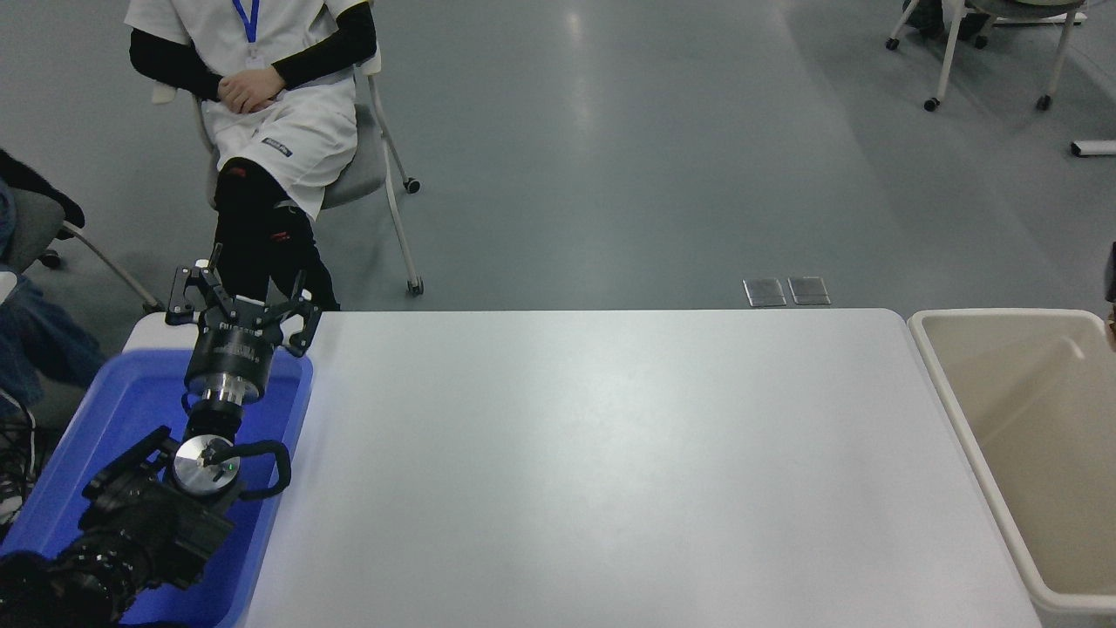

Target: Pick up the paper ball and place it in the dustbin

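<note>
At lower left, left claw (240,301) parked, fingers apart, empty; right claw out of view.

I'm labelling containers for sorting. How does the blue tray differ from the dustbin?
The blue tray is bright blue and sits at the table's left end under the parked left arm; the dustbin is cream and stands past the right end. The dustbin looks deeper and larger. Both are rectangular, open-topped plastic.

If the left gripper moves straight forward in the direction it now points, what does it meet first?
The left gripper points away over the table's far edge. Beyond it are the seated person's legs, probably first, though depth is unclear.
</note>
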Available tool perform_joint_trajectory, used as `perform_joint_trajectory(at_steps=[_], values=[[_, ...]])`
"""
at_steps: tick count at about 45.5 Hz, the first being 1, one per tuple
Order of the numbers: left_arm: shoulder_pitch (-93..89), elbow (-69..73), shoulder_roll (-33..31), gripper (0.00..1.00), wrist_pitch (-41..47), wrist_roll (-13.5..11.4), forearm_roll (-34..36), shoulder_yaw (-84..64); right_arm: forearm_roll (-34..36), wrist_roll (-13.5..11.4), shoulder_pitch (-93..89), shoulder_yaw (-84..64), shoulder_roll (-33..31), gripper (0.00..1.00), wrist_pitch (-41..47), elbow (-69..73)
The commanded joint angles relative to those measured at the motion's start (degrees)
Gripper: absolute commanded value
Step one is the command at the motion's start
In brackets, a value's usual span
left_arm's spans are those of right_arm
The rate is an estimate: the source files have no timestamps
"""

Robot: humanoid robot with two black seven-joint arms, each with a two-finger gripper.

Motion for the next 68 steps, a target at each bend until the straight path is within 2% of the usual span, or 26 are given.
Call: perform_joint_trajectory(at_steps=[1,10,22,38,45,50,61,68], values=[[0.0,0.0,0.0,0.99,0.0,0.0,-0.1,0.0,0.2,0.1,-11.8,7.3,-5.0,0.00,0.0,-12.7],[0.0,0.0,0.0,0.99,0.0,-0.1,-0.1,0.0,0.5,0.1,-30.8,28.0,-8.2,0.00,0.0,-21.3],[0.0,0.0,0.0,0.99,0.0,-0.1,-0.1,0.0,2.3,0.1,-48.5,48.7,-7.2,0.00,-0.7,-27.7],[0.0,0.0,0.0,0.99,-0.1,0.0,0.0,0.0,9.2,0.2,-59.5,52.8,0.8,0.00,-35.3,-28.1],[0.0,0.0,0.0,0.99,0.0,-0.1,-0.1,0.0,15.3,0.3,-63.4,56.3,4.3,0.00,-45.1,-28.3],[0.0,0.0,0.0,0.99,0.0,-0.1,-0.1,0.0,17.9,0.5,-64.7,60.1,6.7,0.00,-48.2,-30.9],[0.0,0.0,0.0,0.99,0.0,-0.1,-0.1,0.0,19.8,0.7,-67.3,67.9,12.7,0.00,-48.7,-37.3],[0.0,0.0,0.0,0.99,0.0,-0.1,-0.1,0.0,21.0,0.9,-68.6,69.8,19.8,0.00,-48.8,-45.9]])
